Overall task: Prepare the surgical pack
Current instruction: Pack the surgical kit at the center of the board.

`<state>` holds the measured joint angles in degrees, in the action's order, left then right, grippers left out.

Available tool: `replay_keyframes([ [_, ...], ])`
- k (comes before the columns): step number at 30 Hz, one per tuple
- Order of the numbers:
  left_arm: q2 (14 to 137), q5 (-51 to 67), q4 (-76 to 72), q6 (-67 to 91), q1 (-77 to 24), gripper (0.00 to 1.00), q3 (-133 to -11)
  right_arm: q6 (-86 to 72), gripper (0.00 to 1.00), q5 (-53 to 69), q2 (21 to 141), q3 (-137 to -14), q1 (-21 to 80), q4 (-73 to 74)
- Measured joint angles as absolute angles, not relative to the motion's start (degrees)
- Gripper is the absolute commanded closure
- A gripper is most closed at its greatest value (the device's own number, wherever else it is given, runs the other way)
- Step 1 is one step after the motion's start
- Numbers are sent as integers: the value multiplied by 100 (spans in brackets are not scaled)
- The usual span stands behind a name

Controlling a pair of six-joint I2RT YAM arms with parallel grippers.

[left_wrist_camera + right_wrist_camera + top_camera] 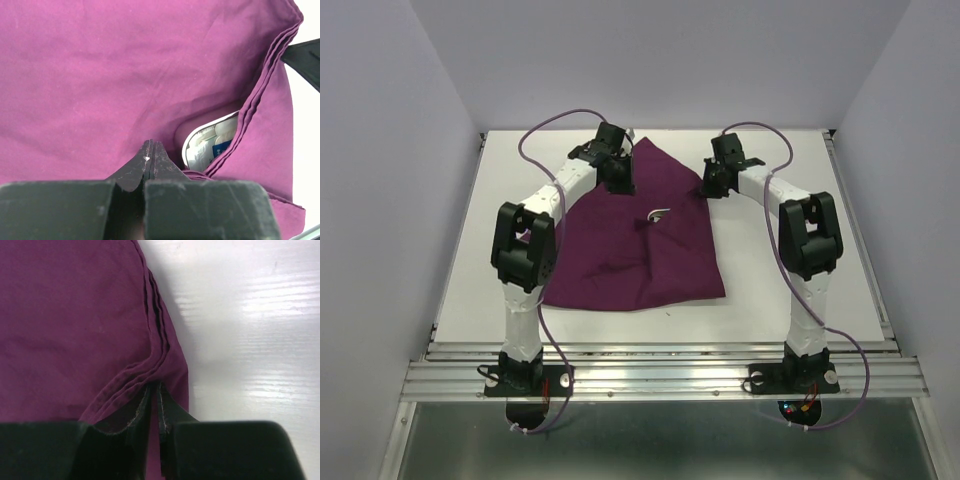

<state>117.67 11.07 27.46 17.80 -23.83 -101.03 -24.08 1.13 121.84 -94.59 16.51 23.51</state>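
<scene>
Your cloth is dark purple and lies on the white table, folded over on itself into a rough, uneven shape with a point at its far end and a wide near edge. White table shows around the cloth on every side. The surface of the cloth is creased and lumpy rather than flat.

Near the middle of the cloth there is a small opening where a flap does not close. Through it you can see the rounded corner of the steel tray tucked under the fold. Inside it are white gauze pads and a packet with blue print. The rest of the tray is covered by the cloth, so you cannot tell what else it holds.

Your left gripper is at the far left part of the cloth, just beside that opening. Its jaws are pressed fully together, tips down on the fabric. You cannot tell whether any cloth is pinched between them.

Your right gripper is at the far right edge of the cloth. Its jaws stand only a sliver apart, and the stacked hem layers of the cloth run straight into that gap, so it has the cloth's edge clamped.
</scene>
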Motion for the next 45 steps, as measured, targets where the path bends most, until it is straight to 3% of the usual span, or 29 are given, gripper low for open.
replay_keyframes([
  [14, 12291, 1203, 2915, 1752, -2265, 93, -10897, -2423, 85, 519, 12903, -10071, 1857, 2427],
  [18, 12582, 1232, 2995, 1675, -2189, 72, -11371, -2425, 85, 523, 12980, -10221, 1909, 2451],
  [20, 12792, 1258, 3076, 1647, -2121, 55, -11705, -2425, 85, 521, 13030, -10274, 1946, 2460],
  [25, 13262, 1262, 3173, 1516, -1935, 42, -12293, -2443, 86, 521, 13089, -10337, 1999, 2447],
  [45, 15061, 1155, 2344, 897, -1450, 28, -13847, -2486, 86, 519, 13091, -10309, 2008, 2399],
])
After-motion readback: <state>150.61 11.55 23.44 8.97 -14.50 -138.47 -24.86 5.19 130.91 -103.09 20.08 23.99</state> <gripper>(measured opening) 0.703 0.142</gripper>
